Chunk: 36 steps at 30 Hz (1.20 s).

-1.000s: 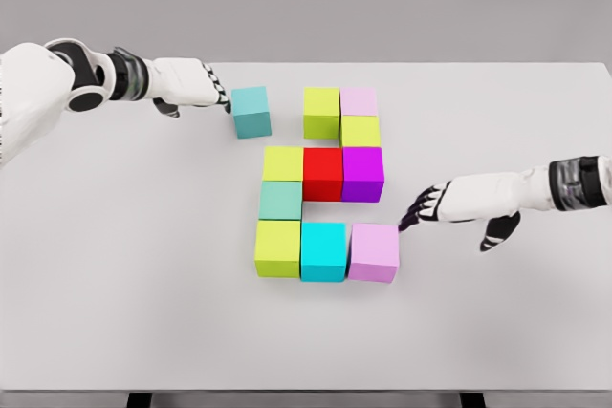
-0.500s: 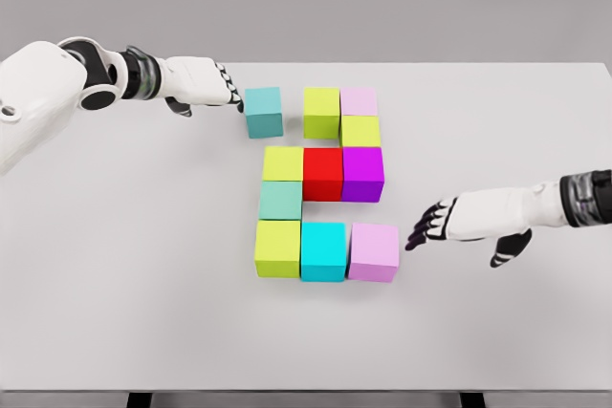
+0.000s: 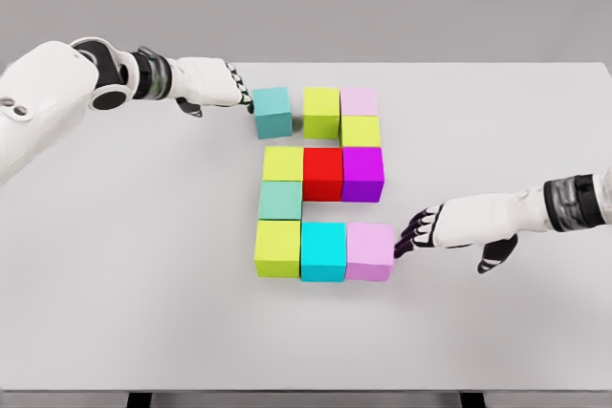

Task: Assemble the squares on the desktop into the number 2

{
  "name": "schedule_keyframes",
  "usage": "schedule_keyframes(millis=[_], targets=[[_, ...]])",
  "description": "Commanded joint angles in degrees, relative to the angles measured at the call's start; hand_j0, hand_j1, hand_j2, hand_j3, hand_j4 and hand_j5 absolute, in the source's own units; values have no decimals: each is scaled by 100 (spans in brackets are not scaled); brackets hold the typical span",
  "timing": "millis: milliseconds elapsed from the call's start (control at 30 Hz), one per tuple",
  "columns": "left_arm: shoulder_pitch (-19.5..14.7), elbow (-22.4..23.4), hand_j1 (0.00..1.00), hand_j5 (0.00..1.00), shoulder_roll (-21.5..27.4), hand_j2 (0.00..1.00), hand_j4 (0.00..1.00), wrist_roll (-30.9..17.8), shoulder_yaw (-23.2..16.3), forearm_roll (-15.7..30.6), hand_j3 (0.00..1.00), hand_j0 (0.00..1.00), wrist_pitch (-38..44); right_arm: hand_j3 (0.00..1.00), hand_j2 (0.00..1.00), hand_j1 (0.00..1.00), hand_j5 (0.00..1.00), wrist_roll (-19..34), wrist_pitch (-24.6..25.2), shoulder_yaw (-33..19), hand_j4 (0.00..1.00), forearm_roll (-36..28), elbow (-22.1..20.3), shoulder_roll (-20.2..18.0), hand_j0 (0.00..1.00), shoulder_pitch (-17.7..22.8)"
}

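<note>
Over the last second the small teal cube [image 3: 273,111] was slid toward 3 o'clock across the white worktop [image 3: 143,265], leaving a narrow gap to the lime cube [image 3: 321,112]; the pale pink cube [image 3: 369,251] was closed against the cyan cube [image 3: 323,250]. Nothing was grasped: the left hand [image 3: 212,83] lay extended, its fingers [image 3: 244,97] touching the teal cube's 9 o'clock face, and the right hand [image 3: 449,225] had its fingers [image 3: 405,236] loosely spread against the pink cube's 3 o'clock side, so the 2 looked nearly complete.

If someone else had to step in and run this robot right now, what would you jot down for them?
Left robot hand: open, fingertips against the left side of the teal cube, a small gap from the yellow-green cube at the top row.
Right robot hand: open, fingertips at the light pink cube, now beside the cyan cube.
Done: middle row, bottom row, both connectors.
Left: close the top-left gap on the white table.
</note>
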Motion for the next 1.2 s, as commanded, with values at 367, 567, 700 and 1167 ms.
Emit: schedule_keyframes(millis=[367,567,700,1167], targets=[[-35,189,84,84,-46,84,84,4,35,-10,84,84,5,100,100,100,100,25,11,-454,100,-15,280,-174,100,9],[-53,365,84,84,-257,84,84,4,35,-28,84,84,5,100,100,100,100,343,11,-4127,100,-1131,297,-262,100,1739],[-53,374,84,84,-310,84,84,4,43,-28,84,84,5,100,100,100,100,343,11,-5693,100,-2106,684,713,100,2935],[-70,576,84,84,-310,84,84,4,175,-19,84,84,5,100,100,100,100,343,11,-6414,100,-1711,2873,2559,100,3858]])
